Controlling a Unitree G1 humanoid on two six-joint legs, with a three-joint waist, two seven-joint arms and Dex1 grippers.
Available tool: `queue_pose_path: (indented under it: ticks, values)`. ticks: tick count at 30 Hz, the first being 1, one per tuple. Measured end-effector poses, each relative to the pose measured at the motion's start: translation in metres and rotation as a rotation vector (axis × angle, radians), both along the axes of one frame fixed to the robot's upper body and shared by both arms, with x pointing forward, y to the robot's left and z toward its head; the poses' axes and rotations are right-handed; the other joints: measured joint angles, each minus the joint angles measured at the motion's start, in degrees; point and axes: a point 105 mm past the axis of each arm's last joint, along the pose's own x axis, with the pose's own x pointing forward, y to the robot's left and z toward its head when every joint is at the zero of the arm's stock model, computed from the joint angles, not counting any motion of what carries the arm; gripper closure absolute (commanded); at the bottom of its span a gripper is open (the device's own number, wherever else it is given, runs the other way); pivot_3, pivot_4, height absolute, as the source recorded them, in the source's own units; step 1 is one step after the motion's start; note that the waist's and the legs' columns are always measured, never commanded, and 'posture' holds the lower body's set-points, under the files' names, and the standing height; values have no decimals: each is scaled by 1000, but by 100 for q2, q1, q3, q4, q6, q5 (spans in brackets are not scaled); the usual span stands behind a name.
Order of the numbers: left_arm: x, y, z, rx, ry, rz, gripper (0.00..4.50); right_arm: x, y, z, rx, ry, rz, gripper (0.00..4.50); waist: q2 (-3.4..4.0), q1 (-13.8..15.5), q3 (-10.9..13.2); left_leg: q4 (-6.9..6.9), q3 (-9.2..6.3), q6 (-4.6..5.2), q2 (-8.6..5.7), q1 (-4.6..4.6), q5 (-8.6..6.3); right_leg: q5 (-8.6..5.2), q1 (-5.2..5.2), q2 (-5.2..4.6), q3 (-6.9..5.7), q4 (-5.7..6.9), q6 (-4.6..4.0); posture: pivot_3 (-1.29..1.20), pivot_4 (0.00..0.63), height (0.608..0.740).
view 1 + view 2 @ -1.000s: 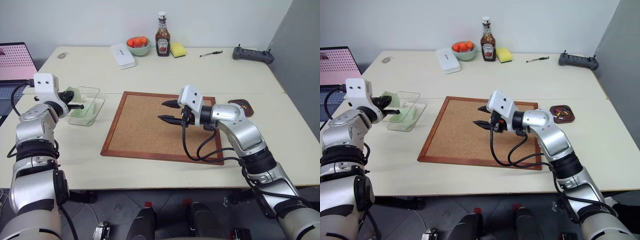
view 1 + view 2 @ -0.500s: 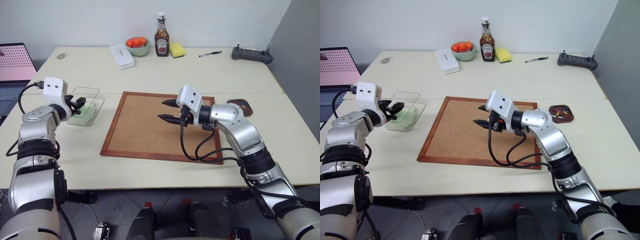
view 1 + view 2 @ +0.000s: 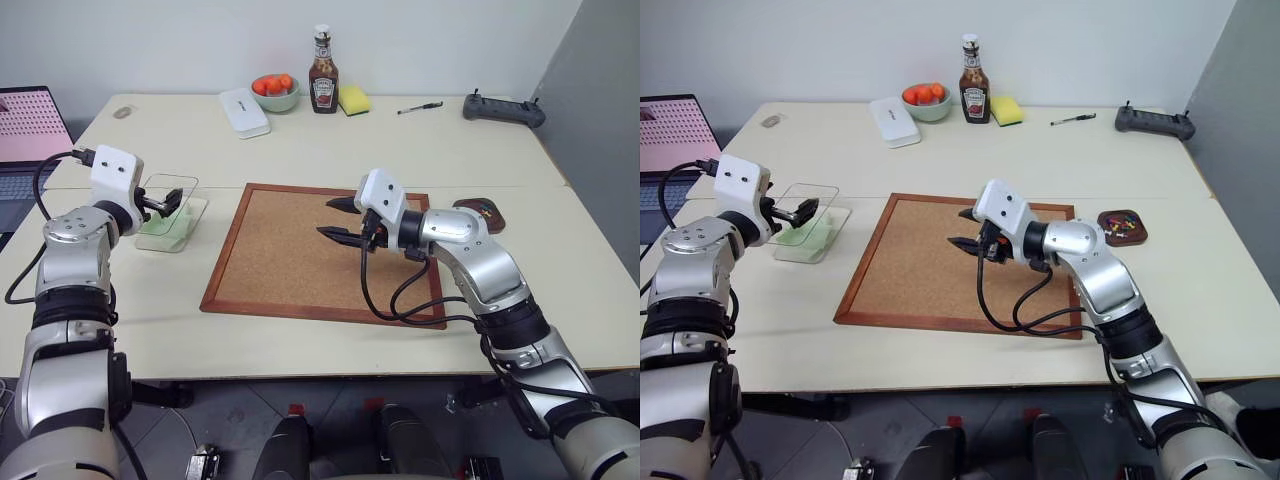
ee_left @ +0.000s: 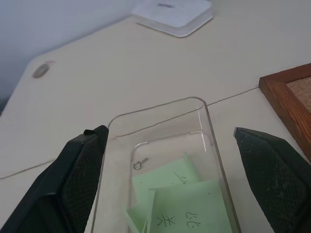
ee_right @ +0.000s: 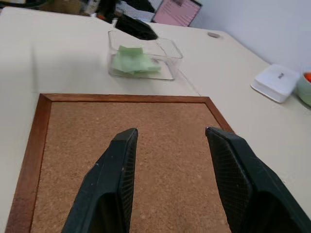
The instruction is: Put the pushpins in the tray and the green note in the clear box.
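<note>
The green note (image 4: 182,204) lay folded inside the clear box (image 3: 173,212), which sat near the table's (image 3: 300,150) left edge, just beside the left edge of the cork board (image 3: 290,250). The pushpins (image 3: 1122,225) rested in the tray (image 3: 1123,227), just beside the board's right edge.

You had the left gripper (image 3: 165,201) over the box with its fingers (image 4: 77,179) spread wide and nothing between them. The right gripper (image 3: 338,220) hovered over the board's far half, jaws parted and empty.

Risks you faced from here:
- The box appeared light and its walls low. A finger catching its rim on withdrawal could have dragged or tipped it, and the note could have spilled.
- The note sat loosely folded with 1 flap raised. Airflow or a brushing finger could have lifted it out.
- The right gripper passing low near the board's right edge could have knocked the tray and scattered the pins.

Compared with 1 second earlier, the left gripper, then pinched on the note above the box, had opened, and the note had dropped into the box. The right gripper had held its position and opening.
</note>
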Motion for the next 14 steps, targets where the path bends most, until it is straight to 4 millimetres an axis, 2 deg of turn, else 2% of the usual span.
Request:
queue_pose_path:
  ticks: [2, 4, 10, 14]
  values:
    - [-8, -14, 7, 61, -52, -37, 106, 3, -18, -10, 17, 28, -81, 2144, 0, 32, 0, 0, 2, 0, -3, 1, 0, 0, 3, -9, 3, 0, -1, 0, 150, 740]
    - [-16, -30, 5, 75, -76, -74, 106, 4, -35, -23, 33, 58, -164, 2144, 0, 52, 0, 0, 3, 1, -6, 0, -1, 0, 4, -13, 3, -2, 0, 0, 150, 740]
    - [-46, -93, -27, -117, -37, -236, 106, -7, -71, -46, 84, 73, -345, 2144, 0, 51, 0, 4, 5, 3, -2, 9, 0, -3, 14, -9, 1, 1, 7, 0, 150, 740]
    - [-62, -106, -46, -174, 19, -247, 106, -10, -92, -61, 128, 100, -466, 2144, 0, 25, 0, 5, 19, 3, 21, 27, 1, -2, 20, 14, 6, 5, 14, 0, 150, 740]
